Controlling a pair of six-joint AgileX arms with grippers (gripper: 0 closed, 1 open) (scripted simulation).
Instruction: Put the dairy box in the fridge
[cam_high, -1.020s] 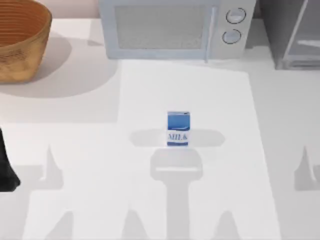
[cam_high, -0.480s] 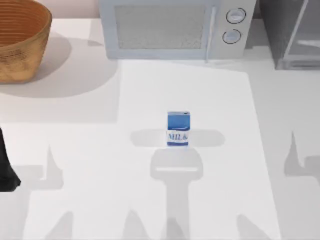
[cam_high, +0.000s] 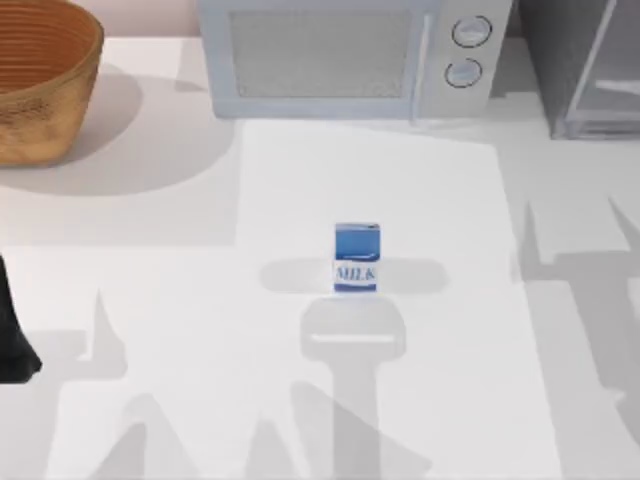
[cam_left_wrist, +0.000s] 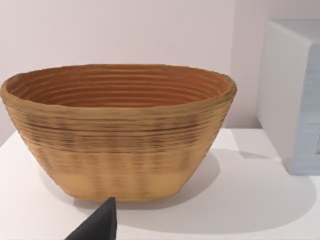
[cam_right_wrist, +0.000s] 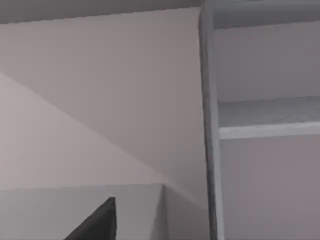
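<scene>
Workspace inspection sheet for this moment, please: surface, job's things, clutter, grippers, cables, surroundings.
Surface: white table, crossed by grey shadows.
Job's things: milk carton upright mid-table, untouched; fridge at the far right corner, a shelf visible in the right wrist view.
Clutter: wicker basket far left; microwave at the back, door shut.
Grippers: left arm at the table's left edge; a dark fingertip in the left wrist view, another in the right wrist view.
Cables: nothing seen.
Surroundings: pale wall behind the basket.

Bright, even light; soft grey arm shadows across the table (cam_high: 150, 270).
</scene>
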